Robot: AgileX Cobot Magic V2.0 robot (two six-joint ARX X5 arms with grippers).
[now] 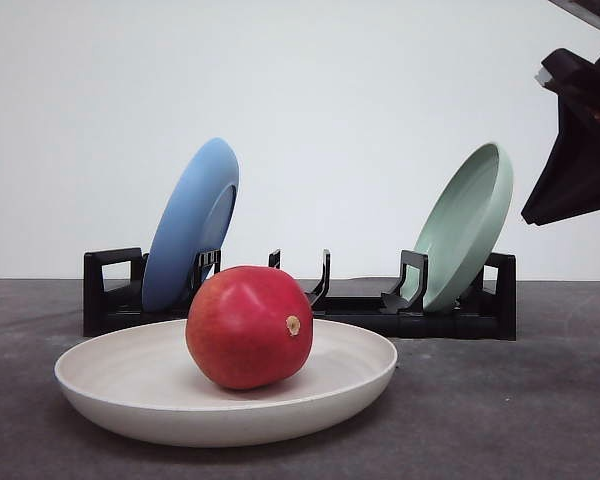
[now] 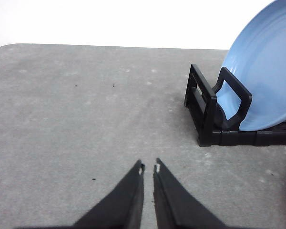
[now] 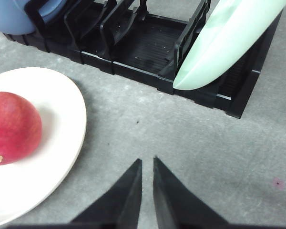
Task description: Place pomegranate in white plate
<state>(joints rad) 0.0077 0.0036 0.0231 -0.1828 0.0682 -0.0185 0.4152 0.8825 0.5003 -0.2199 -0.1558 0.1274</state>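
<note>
The glossy red pomegranate (image 1: 248, 326) rests inside the white plate (image 1: 110, 375) at the front of the table, its tan stem nub facing forward right. In the right wrist view, the pomegranate (image 3: 12, 128) lies on the white plate (image 3: 62, 119). My right gripper (image 3: 146, 162) is shut and empty over bare table, off to the plate's side and apart from it. Part of the right arm (image 1: 580, 160) hangs high at the right of the front view. My left gripper (image 2: 149, 167) is shut with nothing in it, above grey table beside the rack's end.
A black dish rack (image 1: 310, 300) stands behind the plate. It holds a blue plate (image 1: 192, 222) on the left and a pale green plate (image 1: 465, 225) on the right, both on edge. The grey tabletop (image 2: 76, 119) spreads out around them.
</note>
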